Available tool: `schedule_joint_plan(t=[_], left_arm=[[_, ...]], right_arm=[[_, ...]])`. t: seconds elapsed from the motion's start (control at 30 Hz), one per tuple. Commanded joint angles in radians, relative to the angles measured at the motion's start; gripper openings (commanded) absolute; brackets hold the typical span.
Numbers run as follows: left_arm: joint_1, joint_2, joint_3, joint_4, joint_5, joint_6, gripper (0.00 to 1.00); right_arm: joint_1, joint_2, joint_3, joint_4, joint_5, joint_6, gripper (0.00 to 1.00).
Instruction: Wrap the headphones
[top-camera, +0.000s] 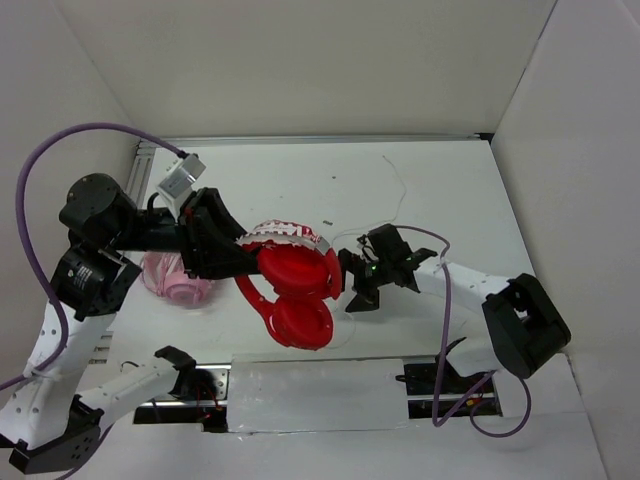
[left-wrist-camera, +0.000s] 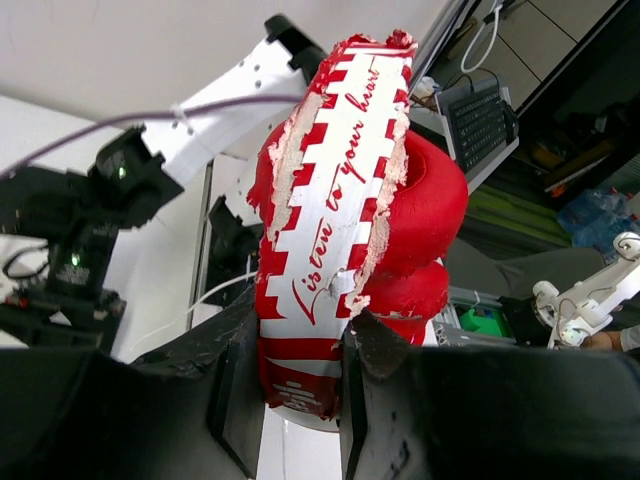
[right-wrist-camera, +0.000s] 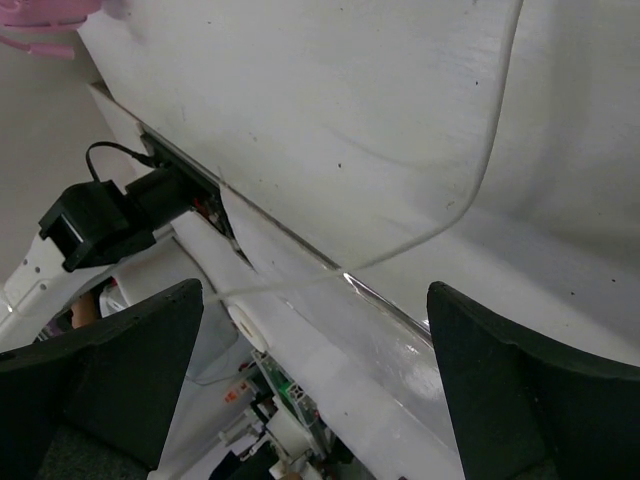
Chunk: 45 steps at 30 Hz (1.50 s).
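Two hands: left hand (left-wrist-camera: 300, 378) clamped on the headband (left-wrist-camera: 335, 200) of the headphones (top-camera: 296, 290), right hand (right-wrist-camera: 312, 300) wide open and empty, white cable (right-wrist-camera: 470, 200) running crosswise ahead between its fingers (right-wrist-camera: 110, 370).

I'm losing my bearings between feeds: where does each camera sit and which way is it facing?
Top external: above and behind, looking down on the table; left arm and right arm show, headphones between them.
Left wrist: on the left arm, looking along the left end effector, shut on the headphones.
Right wrist: on the right arm, facing the table and cable; the open right end effector frames it.
Shared: top and left wrist both show the headphones; top and right wrist both show the cable.
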<state>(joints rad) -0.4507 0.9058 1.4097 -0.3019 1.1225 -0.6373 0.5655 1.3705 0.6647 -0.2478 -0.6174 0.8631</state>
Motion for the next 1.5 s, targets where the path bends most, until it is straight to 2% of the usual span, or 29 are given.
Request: schedule_joint_plan(t=[0.0, 0.2, 0.5, 0.57, 0.67, 0.7, 0.8, 0.9, 0.97, 1.0, 1.03, 1.07, 1.1, 1.17, 1.23, 1.37, 1.47], left_arm=[[-0.005, 0.048, 0.118, 0.011, 0.01, 0.024, 0.0], [-0.005, 0.103, 0.184, 0.009, 0.042, 0.022, 0.0], [-0.005, 0.179, 0.408, -0.094, -0.006, 0.057, 0.0], [-0.003, 0.194, 0.434, -0.111, 0.002, 0.064, 0.0], [-0.003, 0.186, 0.394, -0.082, 0.029, 0.051, 0.0], [-0.005, 0.182, 0.365, -0.068, 0.036, 0.05, 0.0], [-0.003, 0.15, 0.29, -0.045, 0.053, 0.045, 0.0], [-0.005, 0.113, 0.165, -0.013, 0.104, 0.054, 0.0], [-0.006, 0.087, 0.08, 0.039, 0.146, 0.057, 0.0], [-0.008, 0.052, -0.028, 0.059, 0.131, 0.039, 0.0], [-0.014, 0.036, -0.078, 0.096, 0.103, 0.033, 0.0], [-0.023, 0.025, -0.122, 0.096, 0.032, 0.039, 0.0], [-0.034, 0.012, -0.2, 0.098, 0.019, 0.044, 0.0], [-0.052, 0.01, -0.309, 0.162, 0.069, 0.048, 0.0], [-0.104, 0.033, -0.363, 0.202, 0.089, 0.062, 0.0], [-0.227, 0.152, -0.426, 0.14, -0.082, 0.096, 0.0], [-0.348, 0.226, -0.419, 0.132, -0.173, 0.122, 0.0]], right_arm=[[0.022, 0.025, 0.044, -0.005, -0.012, 0.004, 1.0], [0.024, 0.107, 0.047, 0.036, 0.009, 0.019, 0.99], [0.023, 0.257, 0.064, 0.113, -0.048, 0.04, 0.94], [0.019, 0.256, 0.067, 0.113, -0.041, 0.037, 0.9], [0.014, 0.24, 0.087, 0.15, -0.025, 0.04, 0.51], [0.005, 0.236, 0.101, 0.142, 0.005, 0.034, 0.27], [-0.06, 0.233, 0.188, 0.101, 0.059, -0.025, 0.0], [-0.133, 0.228, 0.297, 0.081, 0.102, -0.079, 0.0], [-0.176, 0.214, 0.396, 0.038, 0.191, -0.126, 0.0], [-0.179, 0.21, 0.436, 0.006, 0.247, -0.178, 0.0], [-0.176, 0.2, 0.519, -0.03, 0.398, -0.199, 0.0], [-0.174, 0.2, 0.557, -0.091, 0.451, -0.225, 0.0], [-0.173, 0.199, 0.625, -0.114, 0.499, -0.278, 0.0], [-0.18, 0.199, 0.676, -0.145, 0.583, -0.32, 0.0], [-0.19, 0.2, 0.751, -0.16, 0.584, -0.369, 0.0], [-0.179, 0.182, 0.815, -0.142, 0.541, -0.424, 0.0], [-0.177, 0.144, 0.819, -0.107, 0.547, -0.418, 0.0]])
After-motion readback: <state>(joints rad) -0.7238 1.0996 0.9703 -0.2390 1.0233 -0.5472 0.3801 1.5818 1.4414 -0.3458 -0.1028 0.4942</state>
